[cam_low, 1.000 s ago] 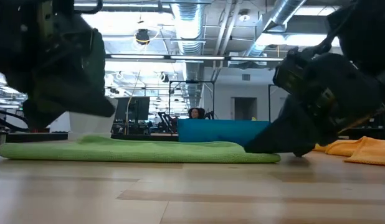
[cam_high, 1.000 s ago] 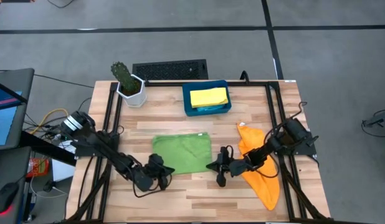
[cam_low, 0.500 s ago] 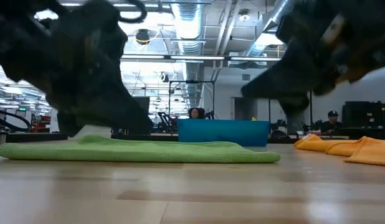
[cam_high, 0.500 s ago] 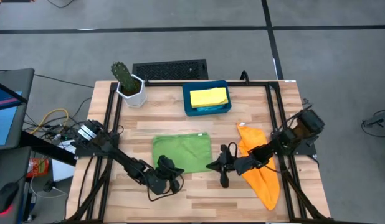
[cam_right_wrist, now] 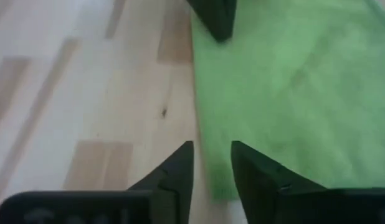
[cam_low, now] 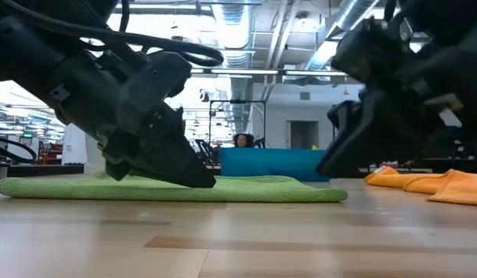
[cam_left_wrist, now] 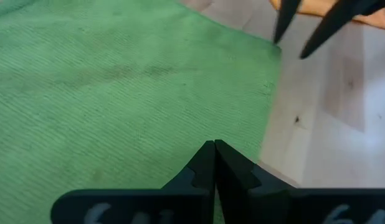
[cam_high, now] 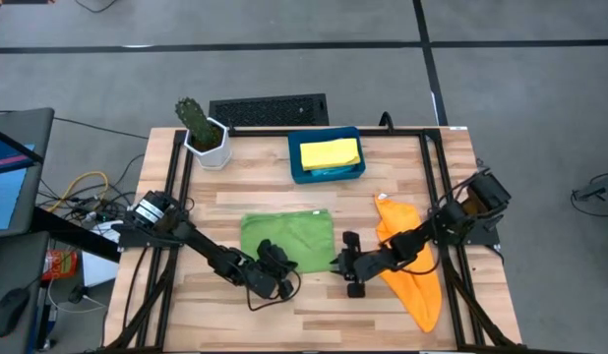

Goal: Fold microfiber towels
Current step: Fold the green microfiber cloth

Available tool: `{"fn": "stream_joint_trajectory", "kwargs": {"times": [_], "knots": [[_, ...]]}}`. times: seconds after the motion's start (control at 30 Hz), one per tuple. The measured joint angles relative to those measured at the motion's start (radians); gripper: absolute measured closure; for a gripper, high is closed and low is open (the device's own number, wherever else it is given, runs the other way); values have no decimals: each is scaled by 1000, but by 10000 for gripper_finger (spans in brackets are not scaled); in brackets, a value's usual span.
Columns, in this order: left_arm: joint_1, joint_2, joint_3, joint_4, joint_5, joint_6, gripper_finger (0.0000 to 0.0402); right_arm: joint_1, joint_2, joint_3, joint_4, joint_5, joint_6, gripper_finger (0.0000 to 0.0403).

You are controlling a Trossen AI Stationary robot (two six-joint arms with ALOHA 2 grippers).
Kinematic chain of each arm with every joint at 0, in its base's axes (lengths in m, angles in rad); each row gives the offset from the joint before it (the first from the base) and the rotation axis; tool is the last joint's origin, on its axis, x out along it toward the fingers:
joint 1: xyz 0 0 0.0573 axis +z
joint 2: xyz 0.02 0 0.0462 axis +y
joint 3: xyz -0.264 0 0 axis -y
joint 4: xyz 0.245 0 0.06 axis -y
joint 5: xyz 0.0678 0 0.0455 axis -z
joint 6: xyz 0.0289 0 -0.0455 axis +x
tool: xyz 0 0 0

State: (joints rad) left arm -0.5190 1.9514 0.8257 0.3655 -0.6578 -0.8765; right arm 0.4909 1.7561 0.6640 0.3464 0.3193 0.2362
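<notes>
Setting: a large open-plan robotics lab or industrial workspace. Evidence from the low view: exposed silver ventilation ducts (cam_low: 232, 31) and pipes under an open ceiling, strip lights, rows of desks with dark monitors (cam_low: 165, 133) far back, and a seated person (cam_low: 241, 140) among them (too distant for detail). From the high view: a butcher-block table (cam_high: 245, 310) on a black metal frame (cam_high: 178, 167) stands on grey concrete marked with dark floor tape (cam_high: 206, 46); loose cables (cam_high: 83, 187) and a laptop screen (cam_high: 7, 187) sit beside it. One potted cactus (cam_high: 198, 128) on the table corner.
</notes>
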Motion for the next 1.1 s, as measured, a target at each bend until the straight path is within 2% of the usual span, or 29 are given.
{"fn": "stream_joint_trajectory", "kwargs": {"times": [0.13, 0.3, 0.4, 0.63, 0.73, 0.83, 0.93, 1.1], "knots": [[2, 0, 0, -6, 26, 0, 401, -4, 42, 0, -22, -7, 31, 251], [2, 0, 0, -8, 40, 0, 401, 0, 75, 3, -22, 10, 35, 248], [3, 0, 0, -9, 52, 0, 401, -5, 65, 3, -33, 4, 49, 268], [3, -1, 0, -14, 56, 1, 401, -8, 18, -2, -66, -7, 46, 358], [3, -27, -2, -16, 94, 0, 401, -7, -1, -2, -67, -10, 44, 387], [3, -77, -2, -16, 111, 4, 401, -7, -17, -2, -69, -10, 43, 391], [-3, -114, -1, -5, 85, 9, 401, -9, -35, -2, -66, -9, 43, 375], [-12, -89, 0, -11, 81, 25, 401, -16, -41, 36, -74, -27, -32, 370]]}}
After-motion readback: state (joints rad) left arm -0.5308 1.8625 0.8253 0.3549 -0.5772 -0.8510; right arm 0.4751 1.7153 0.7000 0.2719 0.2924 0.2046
